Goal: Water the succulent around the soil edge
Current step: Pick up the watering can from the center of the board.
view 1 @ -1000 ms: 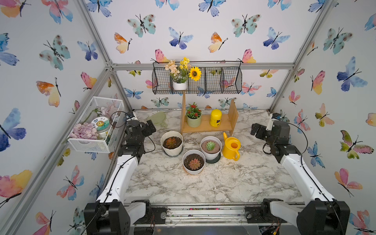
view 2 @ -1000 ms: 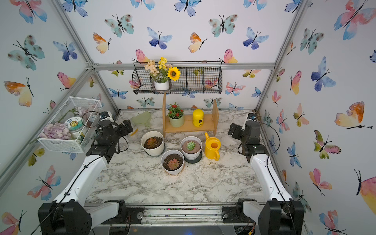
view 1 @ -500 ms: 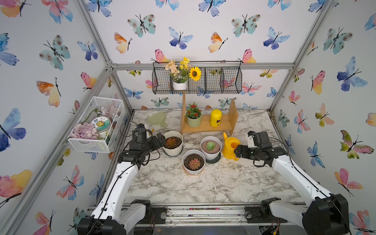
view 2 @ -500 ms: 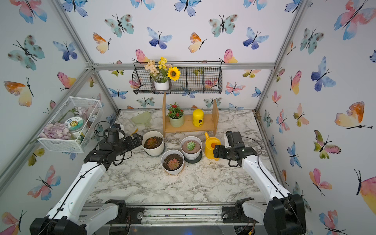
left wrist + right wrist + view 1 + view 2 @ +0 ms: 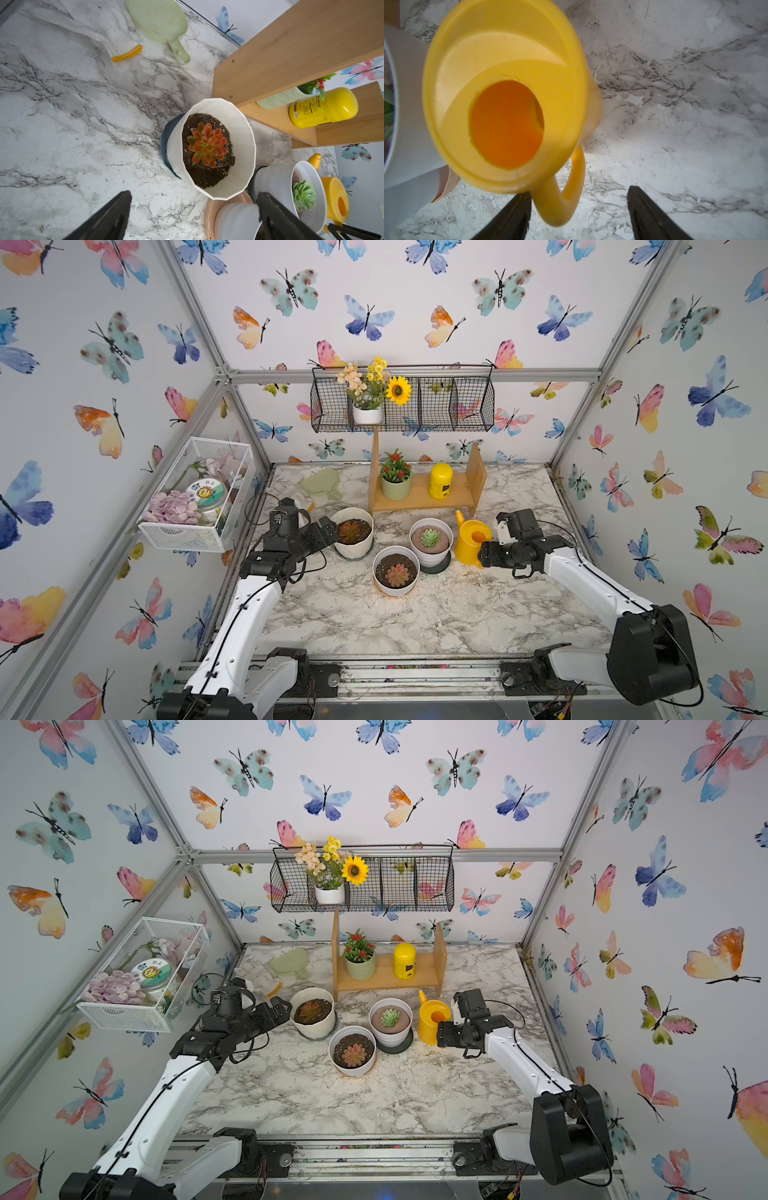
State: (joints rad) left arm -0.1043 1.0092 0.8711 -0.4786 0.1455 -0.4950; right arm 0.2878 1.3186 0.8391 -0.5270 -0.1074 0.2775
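Toward the table's (image 5: 415, 622) left edge, just in front of the wooden shelf (image 5: 428, 497):

- **Succulent** (image 5: 207, 143): a small red-orange and green rosette with fleshy, pointed leaves.
- **Soil edge** (image 5: 207, 176): a dark, crumbly ring against the rim. It looks matte, with no wet sheen visible.
- **Cream pot** (image 5: 239, 128): faceted, ribbed wall and smooth finish, standing on a dark blue saucer (image 5: 165, 141).
- **Left tool** (image 5: 194, 193): fingers spread wide and empty, just beside the pot.
- **Yellow watering can** (image 5: 471, 545): glossy moulded plastic with a round body, round fill hole and short spout. It stands upright toward the right edge, just beside the white pot (image 5: 431, 556) of a pale green rosette.
- **Looped handle** (image 5: 560, 203): smooth and curved.
- **Right tool** (image 5: 579, 192): fingers apart on either side of the handle, one at the loop and the other clear of it, so no grip is made.
- **Progress, as judged:** early. The can is not lifted and nothing is poured.
- **Remaining:** clamp the handle, lift, carry across, and tip along the ring.
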